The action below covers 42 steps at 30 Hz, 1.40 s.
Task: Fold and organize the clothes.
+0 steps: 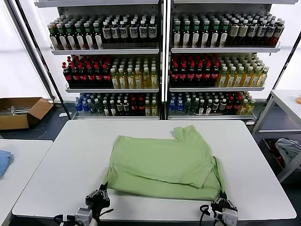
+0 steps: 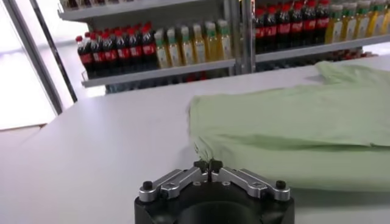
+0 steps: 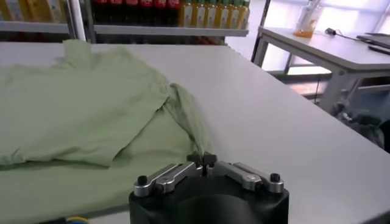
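A light green polo shirt (image 1: 164, 165) lies partly folded on the white table (image 1: 56, 179), one sleeve sticking out toward the back; its printed front is hidden. My left gripper (image 1: 102, 193) is shut on the shirt's near left corner at the table's front edge; in the left wrist view the gripper (image 2: 208, 165) pinches a thin point of green cloth (image 2: 286, 128). My right gripper (image 1: 221, 198) is shut on the near right corner; in the right wrist view the gripper (image 3: 202, 159) pinches the shirt's hem (image 3: 91, 109).
Shelves of bottles (image 1: 160, 61) stand behind the table. A cardboard box (image 1: 21, 112) lies on the floor at the left. A second white table (image 1: 14, 165) with blue cloth is at the left, another table (image 1: 287, 103) at the right.
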Tool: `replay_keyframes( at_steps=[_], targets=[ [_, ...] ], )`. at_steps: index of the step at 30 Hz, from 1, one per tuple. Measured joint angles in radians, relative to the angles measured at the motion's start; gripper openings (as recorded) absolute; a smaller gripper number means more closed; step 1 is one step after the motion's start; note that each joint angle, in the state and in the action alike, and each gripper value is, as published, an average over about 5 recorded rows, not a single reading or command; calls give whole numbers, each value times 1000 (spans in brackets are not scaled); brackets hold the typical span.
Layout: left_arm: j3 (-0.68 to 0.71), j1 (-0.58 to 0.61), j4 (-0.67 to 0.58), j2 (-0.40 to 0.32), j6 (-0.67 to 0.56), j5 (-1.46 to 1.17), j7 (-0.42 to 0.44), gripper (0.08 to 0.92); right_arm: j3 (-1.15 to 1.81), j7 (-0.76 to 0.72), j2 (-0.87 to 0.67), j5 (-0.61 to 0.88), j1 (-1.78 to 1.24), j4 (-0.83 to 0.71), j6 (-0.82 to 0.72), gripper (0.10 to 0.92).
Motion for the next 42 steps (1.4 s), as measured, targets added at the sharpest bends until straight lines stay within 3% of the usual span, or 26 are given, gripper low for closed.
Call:
replay_keyframes(
  at_steps=[5,15,23,30,42],
  targets=[
    [2,67,-54,-4,14,5,-10,139,14,9,-8,9,-30,62,-10,306],
    [2,119,-226,-18,72,-25,-27,430,108,12,-30,76,12,175,-43,592],
    [-46,49,-262,-1,74,-52,-8,655,207,-75,-109,149,184,101,-32,800],
    [-53,-117,-172,43,69,-95,63,813,185,-277,-269,167,402,-87,-49,822],
    [29,-493,158,111,125,-246,153,823,-50,-490,-362,249,820,-486,-68,823]
  ],
)
